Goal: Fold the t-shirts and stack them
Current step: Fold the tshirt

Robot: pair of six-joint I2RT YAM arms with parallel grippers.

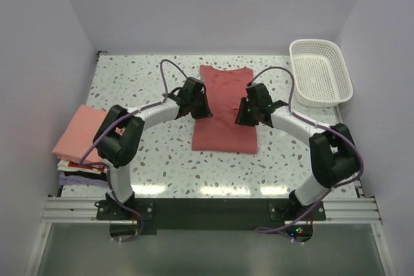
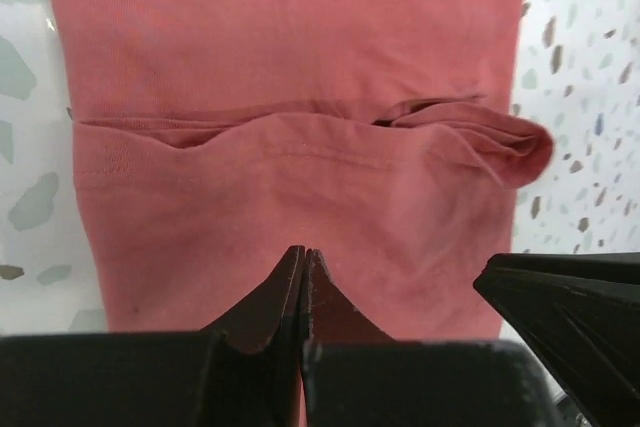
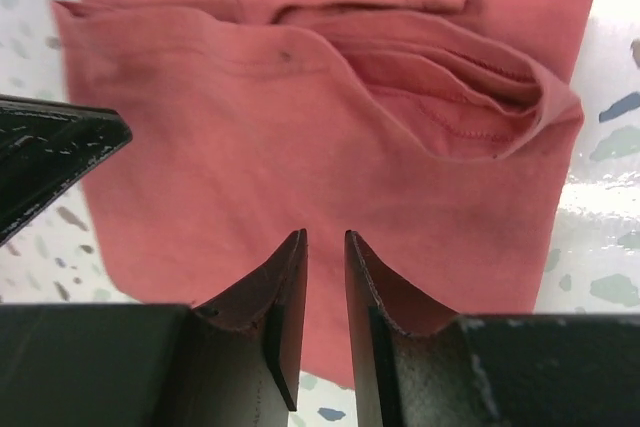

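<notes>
A brick-red t-shirt [image 1: 223, 111] lies in the middle of the table as a long narrow strip with its sleeves folded in. Both grippers hover over its middle. My left gripper [image 1: 204, 109] is over the shirt's left edge; in the left wrist view [image 2: 304, 252] its jaws are pressed together with no cloth between them, above the shirt [image 2: 300, 187]. My right gripper [image 1: 243, 116] is over the right edge; in the right wrist view [image 3: 325, 237] its jaws stand a narrow gap apart and empty above the shirt [image 3: 250, 137]. A stack of folded t-shirts, with salmon-pink on top [image 1: 79, 130], sits at the table's left edge.
A white lattice basket [image 1: 320, 72] stands at the back right. Lavender [image 1: 76, 178] and dark layers show under the salmon-pink shirt. Each wrist view shows the other gripper's black finger at its side, in the left wrist view [image 2: 570, 307] and the right wrist view [image 3: 50, 152].
</notes>
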